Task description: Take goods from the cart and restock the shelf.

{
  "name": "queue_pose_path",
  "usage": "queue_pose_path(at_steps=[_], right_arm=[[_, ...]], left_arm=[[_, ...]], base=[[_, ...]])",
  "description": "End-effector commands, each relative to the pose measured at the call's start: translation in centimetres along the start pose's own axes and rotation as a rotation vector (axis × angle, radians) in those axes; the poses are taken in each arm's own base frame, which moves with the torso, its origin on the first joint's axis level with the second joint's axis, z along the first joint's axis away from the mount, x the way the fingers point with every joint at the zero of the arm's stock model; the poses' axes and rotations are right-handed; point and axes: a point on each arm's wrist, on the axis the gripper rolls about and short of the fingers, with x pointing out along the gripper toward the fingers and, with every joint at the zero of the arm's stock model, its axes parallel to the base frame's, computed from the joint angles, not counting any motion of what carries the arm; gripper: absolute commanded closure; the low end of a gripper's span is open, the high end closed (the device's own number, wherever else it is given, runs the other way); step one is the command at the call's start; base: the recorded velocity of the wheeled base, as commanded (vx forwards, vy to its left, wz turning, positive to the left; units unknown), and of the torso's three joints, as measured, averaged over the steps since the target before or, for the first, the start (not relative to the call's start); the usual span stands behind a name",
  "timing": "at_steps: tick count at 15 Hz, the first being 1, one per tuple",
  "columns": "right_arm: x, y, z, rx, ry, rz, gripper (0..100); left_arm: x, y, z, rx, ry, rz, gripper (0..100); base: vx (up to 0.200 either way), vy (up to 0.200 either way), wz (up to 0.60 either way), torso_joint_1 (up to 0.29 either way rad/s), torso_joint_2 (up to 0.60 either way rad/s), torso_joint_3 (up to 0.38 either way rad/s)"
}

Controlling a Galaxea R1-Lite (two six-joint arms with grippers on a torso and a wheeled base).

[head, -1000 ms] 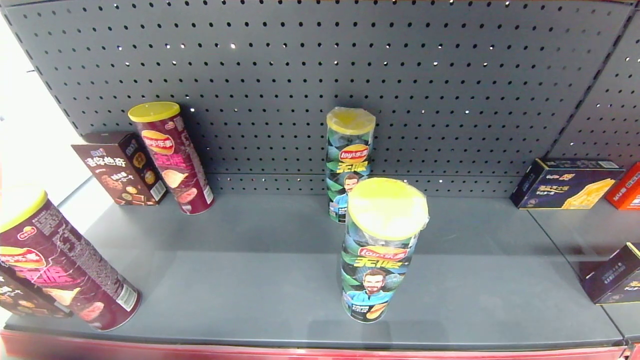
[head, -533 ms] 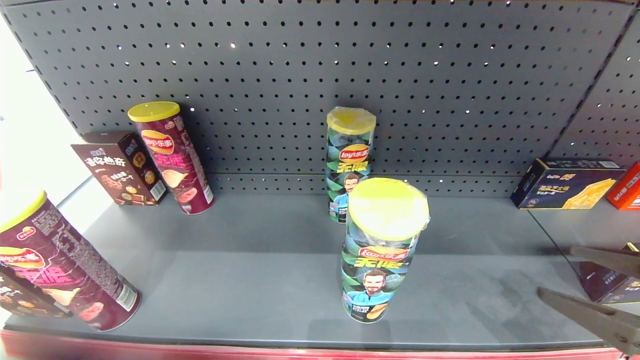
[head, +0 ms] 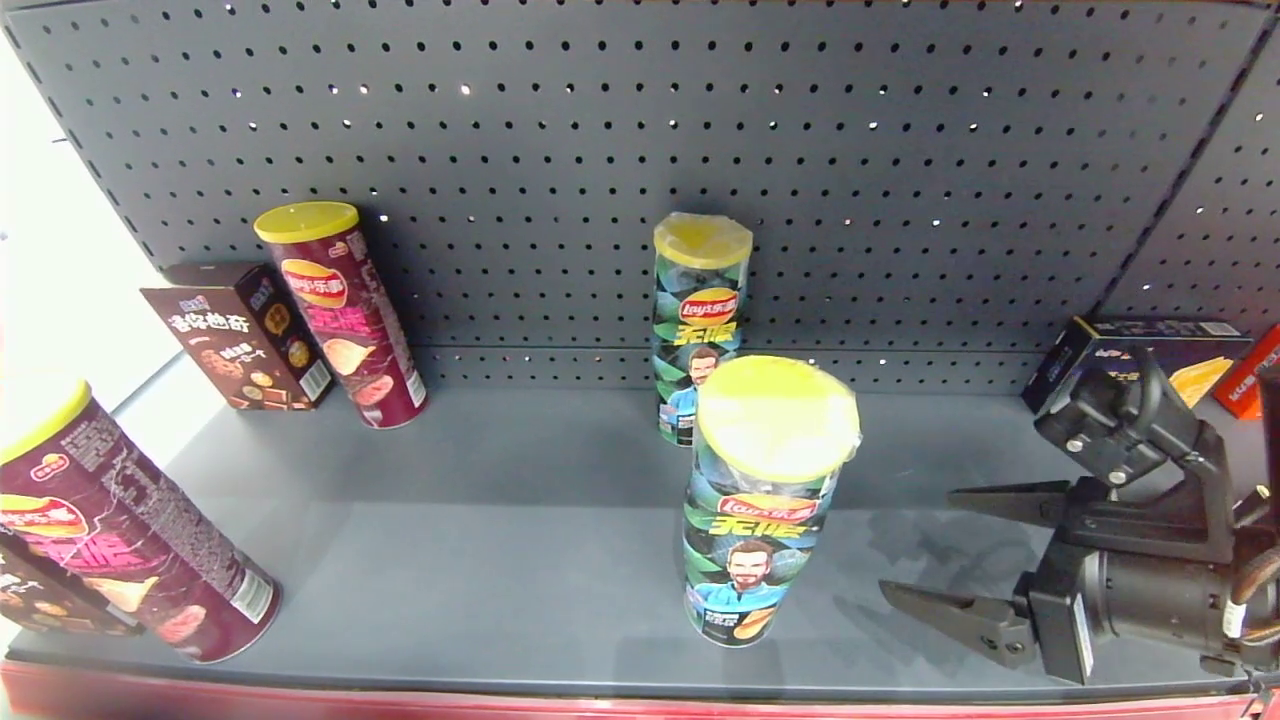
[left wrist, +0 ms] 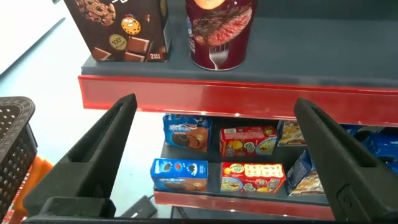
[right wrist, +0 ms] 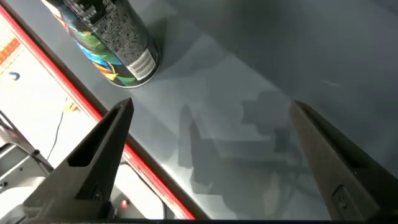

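— Newly in from the right: right gripper [head: 916,542], fingers spread, near front green can [head: 760,500] at shelf [head: 500,560] edge.
— Left gripper [left wrist: 214,102]?
— Spread wide, facing red lip [left wrist: 186,93]. Wide gap from green can to purple can [head: 130,530].

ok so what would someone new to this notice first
A green chip can with a yellow lid stands upright at the front middle of the grey shelf, with a matching can behind it by the pegboard. The right claw hangs open over the shelf to the front can's right, apart from it. A maroon can stands at the back left.
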Motion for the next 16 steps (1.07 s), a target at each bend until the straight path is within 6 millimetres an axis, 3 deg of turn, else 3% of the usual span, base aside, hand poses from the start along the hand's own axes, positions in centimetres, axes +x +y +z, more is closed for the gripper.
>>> queue_pose_path(at_steps=[1, 3, 13, 16], right_arm=[[1.2, 0.1, 0.0, -0.001, 0.029, 0.013, 0], [2.4, 0.5, 1.1, -0.014, 0.022, 0.034, 0], [5.9, 1.5, 2.8, -0.04, 0.039, 0.053, 0], [6.0, 1.6, 3.0, -0.043, 0.032, 0.057, 0]], left_arm=[[0.0, 0.0, 0.0, -0.001, 0.003, 0.0, 0], [0.0, 0.0, 0.0, -0.001, 0.003, 0.0, 0], [0.0, 0.0, 0.0, -0.002, 0.001, 0.0, 0], [0.0, 0.0, 0.0, -0.002, 0.001, 0.0, 0]], base=[[0.0, 0.0, 0.0, 0.0, 0.0, 0.0], [0.0, 0.0, 0.0, 0.0, 0.0, 0.0], [0.0, 0.0, 0.0, 0.0, 0.0, 0.0], [0.0, 0.0, 0.0, 0.0, 0.0, 0.0]])
